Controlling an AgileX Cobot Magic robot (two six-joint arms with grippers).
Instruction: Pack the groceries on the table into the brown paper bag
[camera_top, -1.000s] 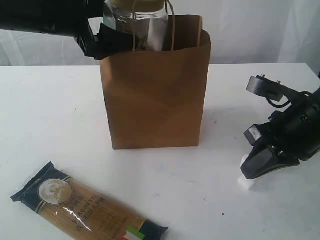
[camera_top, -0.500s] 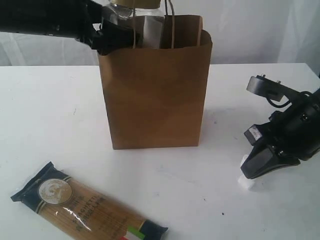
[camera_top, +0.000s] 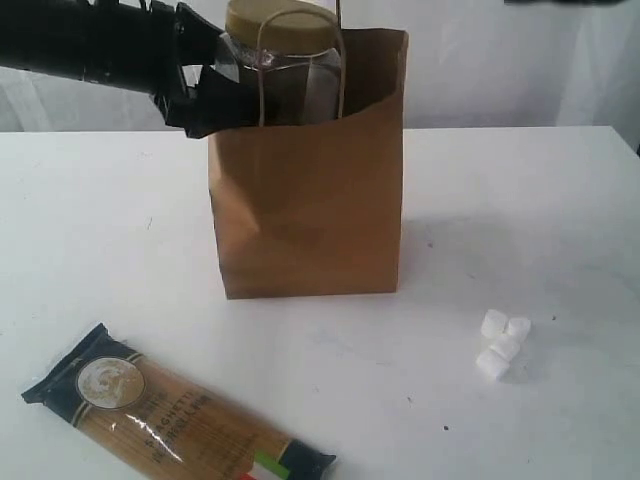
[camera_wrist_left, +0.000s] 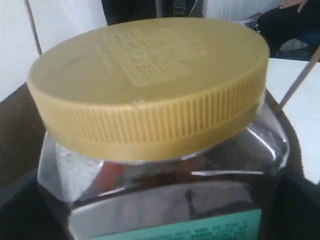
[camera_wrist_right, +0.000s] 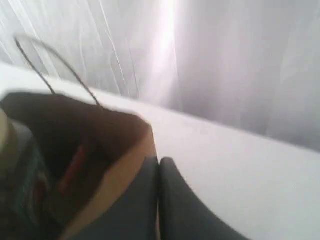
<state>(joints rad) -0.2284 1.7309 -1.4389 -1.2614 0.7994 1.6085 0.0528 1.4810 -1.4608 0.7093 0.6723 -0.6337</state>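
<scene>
A clear nut jar (camera_top: 285, 60) with a tan lid hangs in the mouth of the brown paper bag (camera_top: 310, 210), its lower part behind the front wall. My left gripper (camera_top: 225, 95) reaches in from the left and is open around the nut jar (camera_wrist_left: 150, 75), whose lid fills the left wrist view. The right gripper (camera_wrist_right: 159, 165) is shut on nothing, hovering beside the bag's rim (camera_wrist_right: 120, 165). On the table (camera_top: 100, 220), a spaghetti packet (camera_top: 170, 415) lies at the front left. Several white marshmallows (camera_top: 503, 342) sit at the right.
The bag's twisted handles (camera_top: 262, 70) loop up in front of the jar. White curtains hang behind the table.
The jar has come down into the bag's mouth and the bag has shifted a little. My right arm has lifted off the table's right side, uncovering the marshmallows.
</scene>
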